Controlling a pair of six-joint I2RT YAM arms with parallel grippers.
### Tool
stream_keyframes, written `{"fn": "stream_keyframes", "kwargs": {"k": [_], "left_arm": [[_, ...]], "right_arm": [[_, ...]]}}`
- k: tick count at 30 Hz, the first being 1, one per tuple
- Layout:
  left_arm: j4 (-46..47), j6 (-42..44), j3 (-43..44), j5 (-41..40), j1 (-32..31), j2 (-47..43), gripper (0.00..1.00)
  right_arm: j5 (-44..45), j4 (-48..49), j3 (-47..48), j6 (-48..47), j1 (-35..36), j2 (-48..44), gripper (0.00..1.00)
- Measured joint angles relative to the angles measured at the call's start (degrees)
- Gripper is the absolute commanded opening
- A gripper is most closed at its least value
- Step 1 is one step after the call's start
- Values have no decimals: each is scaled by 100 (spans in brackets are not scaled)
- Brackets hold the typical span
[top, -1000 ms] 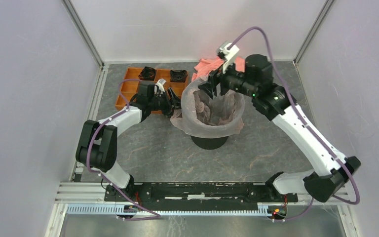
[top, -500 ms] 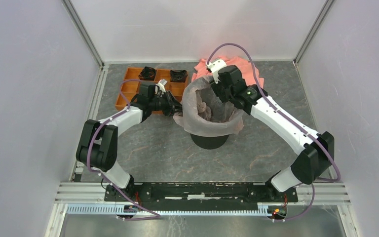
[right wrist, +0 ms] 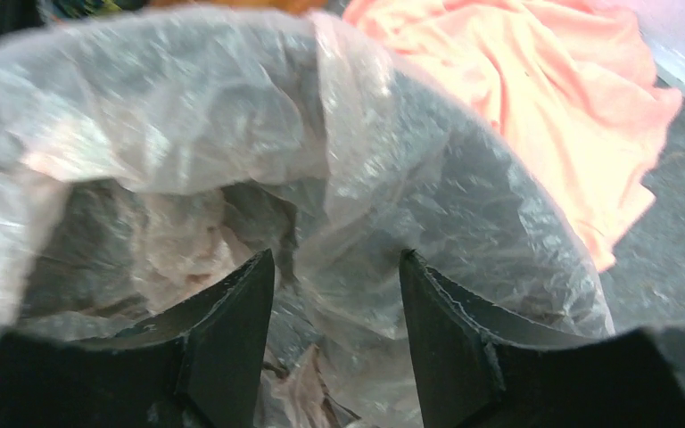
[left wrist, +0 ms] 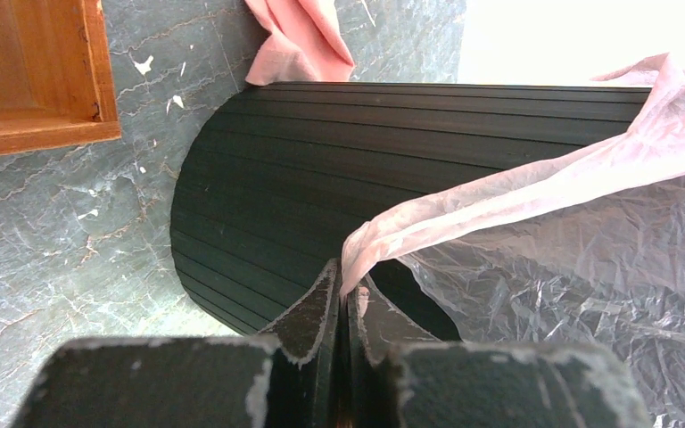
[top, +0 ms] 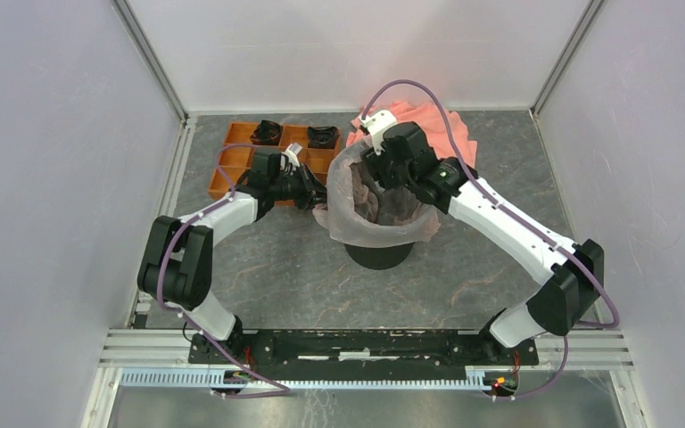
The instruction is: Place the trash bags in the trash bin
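Top external: the bag [top: 383, 227] lines the bin [top: 377, 256], its mouth spread over the rim and its skirt hanging outside. The left gripper [left wrist: 346, 283] is pinched shut on the bag's left edge beside the bin wall, likely tensioning the film so the mouth does not collapse (left wrist view shows film between the fingers). The right gripper [right wrist: 334, 267] has its jaws apart and holds nothing. It is poised at the far rim over the mouth, probably to press the liner down. An orange cloth [top: 446, 125] lies behind the bin, a tray [top: 232, 160] to its left. Grey marbled table [top: 276, 285], pale walls on three sides.

Bright, even light; the close-up trash bag [right wrist: 187, 116] looks blurred.
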Motion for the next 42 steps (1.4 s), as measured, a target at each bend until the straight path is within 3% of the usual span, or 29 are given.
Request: {"fn": "stream_keyframes", "kwargs": {"k": [2,5,9,11,16,22,28,33,36,42], "left_arm": [[-2,0,0,-2,0,-4,10],[-26,4,0,-22,0,-48,11],[-129,61,2,-140,0,-236,11],[-136,79,4,-173,-7,-326,11],[-175,85,7,-188,-37,-352,10],[-332,120,13,-273,-44,-352,10],[-387,120,13,-297,-44,-352,10],[-393,120,15,-308,-44,-352,10],[-396,120,15,-313,-44,-352,10],[-472,125,46,-321,-44,-352,10]], "right_arm": [[-232,131,68,85,-9,7,67],[-595,415,114,234,-11,92,65],[-876,855,122,433,-9,494,43],[-890,1080,42,520,-11,658,40],[-890,1519,-396,739,-11,680,56],[-616,1082,-404,688,-11,385,78],[-400,278,-363,240,-11,-533,84],[-699,-199,-92,-238,-20,-684,64],[-1034,-476,151,-407,7,-238,49],[-1499,-719,-31,-494,68,411,31]]}}
